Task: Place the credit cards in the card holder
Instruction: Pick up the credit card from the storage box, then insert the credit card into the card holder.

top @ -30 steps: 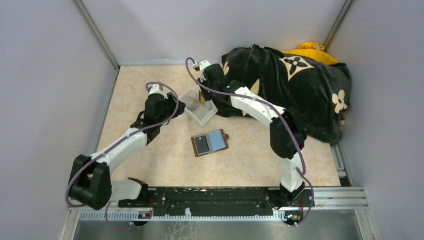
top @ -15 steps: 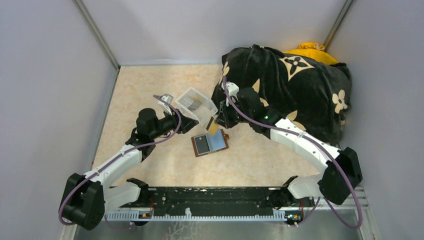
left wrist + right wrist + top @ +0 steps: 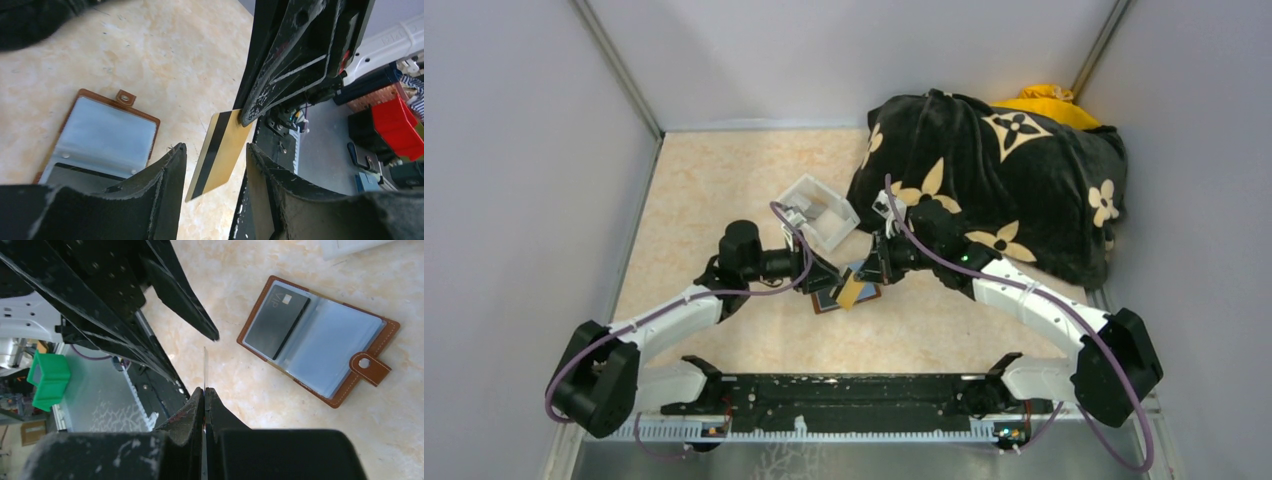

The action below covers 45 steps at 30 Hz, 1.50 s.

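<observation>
The brown card holder point(image 3: 870, 291) lies open on the table, clear sleeves up, with a dark grey card point(image 3: 277, 322) in its left sleeve. It also shows in the left wrist view point(image 3: 100, 137) and the right wrist view point(image 3: 320, 352). My right gripper point(image 3: 871, 272) is shut on a tan credit card point(image 3: 851, 292) with a black stripe and holds it above the holder. The card hangs from the right fingers point(image 3: 280, 75) in the left wrist view point(image 3: 220, 150). My left gripper point(image 3: 824, 276) is open, its fingertips point(image 3: 175, 165) on either side of the card's lower end, not touching it.
A clear plastic tray point(image 3: 819, 215) stands just behind the grippers. A black blanket with tan flower marks point(image 3: 1004, 170) fills the back right, over something yellow point(image 3: 1044, 97). Grey walls close in the sides. The black base rail point(image 3: 854, 395) runs along the near edge.
My right gripper has come from the tray down to the card holder with the tan card. My left gripper has left the tray and moved right, up to the card.
</observation>
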### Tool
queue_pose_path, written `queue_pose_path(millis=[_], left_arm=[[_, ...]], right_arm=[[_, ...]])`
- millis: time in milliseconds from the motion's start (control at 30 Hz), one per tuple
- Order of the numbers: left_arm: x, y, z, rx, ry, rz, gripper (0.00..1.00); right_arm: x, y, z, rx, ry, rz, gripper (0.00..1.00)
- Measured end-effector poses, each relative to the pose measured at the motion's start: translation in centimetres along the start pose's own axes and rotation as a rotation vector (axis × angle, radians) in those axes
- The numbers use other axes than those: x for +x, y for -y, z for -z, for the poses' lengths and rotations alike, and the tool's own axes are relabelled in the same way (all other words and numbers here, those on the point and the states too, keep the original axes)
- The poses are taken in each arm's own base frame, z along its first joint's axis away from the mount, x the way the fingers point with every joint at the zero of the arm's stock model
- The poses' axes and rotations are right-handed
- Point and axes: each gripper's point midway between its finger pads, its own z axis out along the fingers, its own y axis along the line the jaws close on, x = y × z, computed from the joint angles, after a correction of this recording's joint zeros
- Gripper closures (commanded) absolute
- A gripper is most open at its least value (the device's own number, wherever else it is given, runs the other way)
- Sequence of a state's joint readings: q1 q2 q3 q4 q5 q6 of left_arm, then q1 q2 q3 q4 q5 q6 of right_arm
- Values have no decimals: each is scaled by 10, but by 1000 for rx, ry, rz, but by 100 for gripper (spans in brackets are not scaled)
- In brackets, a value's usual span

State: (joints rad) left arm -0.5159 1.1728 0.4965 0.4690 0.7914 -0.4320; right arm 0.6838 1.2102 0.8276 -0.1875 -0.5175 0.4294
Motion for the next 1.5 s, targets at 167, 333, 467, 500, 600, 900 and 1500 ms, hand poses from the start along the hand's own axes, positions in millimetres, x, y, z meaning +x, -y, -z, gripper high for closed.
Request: queue_pose_path(millis=[167, 333, 467, 500, 600, 900, 1500], left_arm=[[13, 3, -7, 23, -57, -6, 48], [18, 2, -8, 27, -79, 0, 58], [20, 2, -10, 44, -92, 5, 74], [21, 3, -10, 50, -95, 6, 79], [24, 5, -10, 69, -108, 14, 94], [22, 1, -13, 58, -96, 31, 100], [68, -91, 17, -558, 223, 506, 100]], right_arm=[[-8, -6, 2, -41, 25, -6, 100], [-10, -11, 4, -72, 27, -17, 100], [-11, -12, 4, -84, 32, -15, 100], [-11, -11, 4, -84, 32, -17, 100], [-10, -5, 3, -75, 29, -29, 100], [-13, 14, 2, -22, 38, -54, 71], [-16, 83, 0, 335, 143, -31, 75]])
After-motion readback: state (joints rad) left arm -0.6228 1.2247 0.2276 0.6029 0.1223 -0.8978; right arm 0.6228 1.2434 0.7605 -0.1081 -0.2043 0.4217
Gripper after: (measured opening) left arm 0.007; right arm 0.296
